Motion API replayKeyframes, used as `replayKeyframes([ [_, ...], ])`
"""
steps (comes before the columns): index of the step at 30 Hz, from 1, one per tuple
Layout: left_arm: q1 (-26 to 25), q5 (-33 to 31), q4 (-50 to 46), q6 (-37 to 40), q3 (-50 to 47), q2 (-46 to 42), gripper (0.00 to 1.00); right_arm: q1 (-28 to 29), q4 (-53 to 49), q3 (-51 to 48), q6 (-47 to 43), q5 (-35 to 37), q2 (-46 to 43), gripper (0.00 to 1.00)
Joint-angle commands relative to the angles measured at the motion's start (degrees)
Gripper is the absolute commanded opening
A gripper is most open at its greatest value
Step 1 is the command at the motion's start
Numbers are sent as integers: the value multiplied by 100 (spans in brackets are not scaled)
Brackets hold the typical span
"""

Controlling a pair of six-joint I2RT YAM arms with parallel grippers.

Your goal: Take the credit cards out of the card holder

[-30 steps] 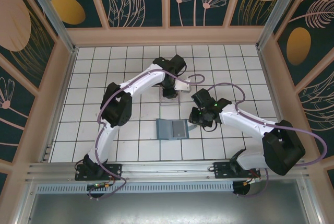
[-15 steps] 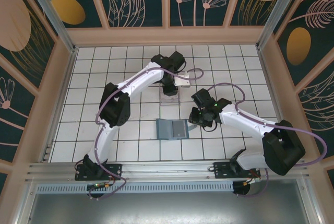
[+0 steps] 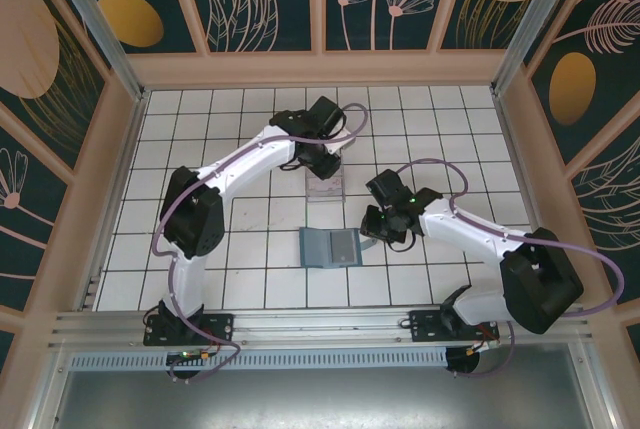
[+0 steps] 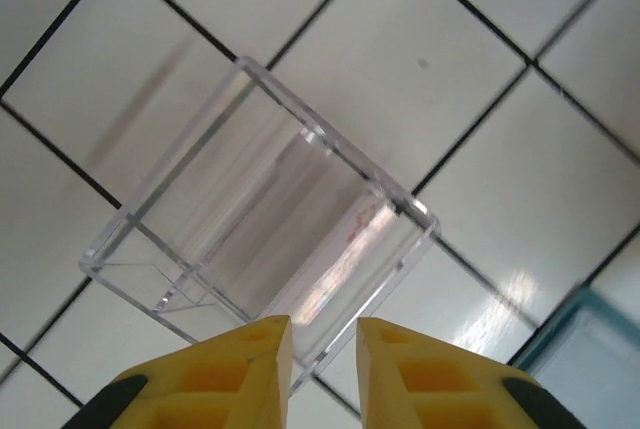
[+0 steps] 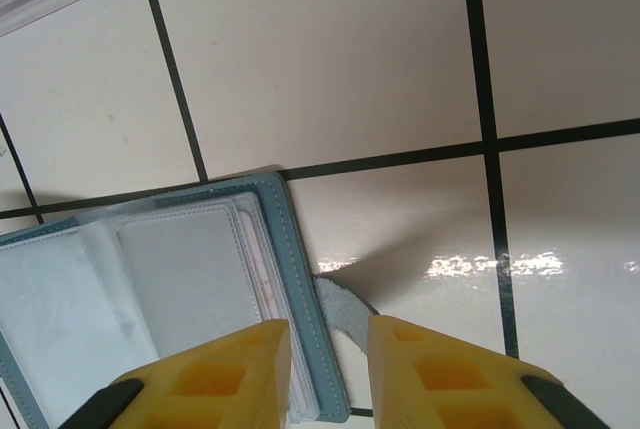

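A: Nearest the arm bases, the card holder [image 3: 330, 247] lies open and flat on the desk [image 3: 200, 149]. Its clear pockets [image 5: 190, 279] face up, which leaves them reachable from above.

B: And the credit cards?

A: Hard to say. The pockets look pale, and no black or yellowish card can be made out. There is only a thin edge in the slot of the leaf beside the right gripper [image 5: 325, 374].

B: What is that gripper doing there?

A: It hangs just over the holder's outer edge, above a small tab [image 5: 340, 311]. Its fingers stand a narrow way apart with nothing clamped between them. It is probably placed there to steady that leaf or to pick at the slot.

B: Farther back?

A: A see-through box [image 4: 260, 239] sits just beyond the holder, likely the place meant for the cards. A pale card seems to lie in it, though glare makes that uncertain. The left gripper [image 4: 322, 364] hovers over the box's wall, its fingers narrowly parted and holding nothing.
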Motion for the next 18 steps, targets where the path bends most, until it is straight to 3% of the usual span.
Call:
replayKeyframes([
  [1, 23, -165, 494, -1686, -337, -311, 26, -64, 63, 59, -149, -48, 59, 28],
  [8, -109, 458, 1638, -3038, -1630, -993, 31, -151, 53, 112, -339, -110, 91, 28],
  [14, -722, -496, 1162, -4037, -1616, -871, 29, -299, 86, 139, -515, -179, 69, 28],
  [18, -1060, -545, 940, -4659, -1750, -747, 28, -393, 123, 82, -640, -246, 51, 28],
])
